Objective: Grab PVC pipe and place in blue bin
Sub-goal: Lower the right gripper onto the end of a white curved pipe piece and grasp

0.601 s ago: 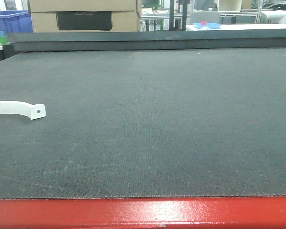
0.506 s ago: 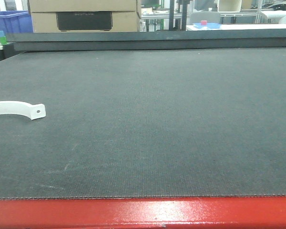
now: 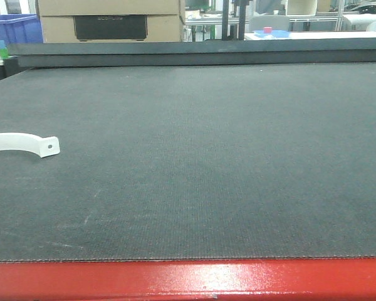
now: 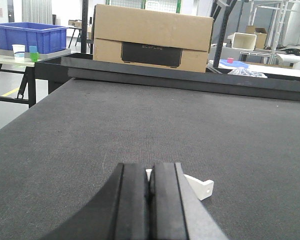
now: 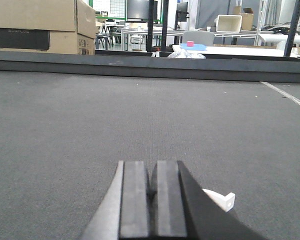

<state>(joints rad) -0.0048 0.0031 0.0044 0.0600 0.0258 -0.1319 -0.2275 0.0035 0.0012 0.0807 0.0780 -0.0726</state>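
Pipe (image 3: 22, 143): it has not shifted since the earlier frames, and no arm shows in the front view then or now. The grey shape far behind the table (image 3: 207, 157) is still there, as is the blue tray (image 3: 267, 32).
Left gripper (image 4: 150, 200): fingers pressed together with nothing between them, low over the table.
Pipe from left gripper: just ahead and to the right of the fingertips, resting on the table. It is partly hidden behind them, with a white sliver above the gap and the flat holed end poking out on the right.
Long axis: crosswise to the fingers, running left to right, holed end rightmost.
Right gripper (image 5: 150, 200): also pressed together and empty.
White tab (image 5: 221, 200): just ahead-right of the right fingertips, with one hole. I cannot tell whether it is the same pipe or another piece.
Nearer arm: probably the left, since the pipe lies close to its tips.
Bin (image 4: 27, 36): far ahead and left of the left gripper, on a separate table, well apart from the pipe.
Coming move: likely to part the left fingers and shift slightly right and forward, so they straddle the strap across its width.
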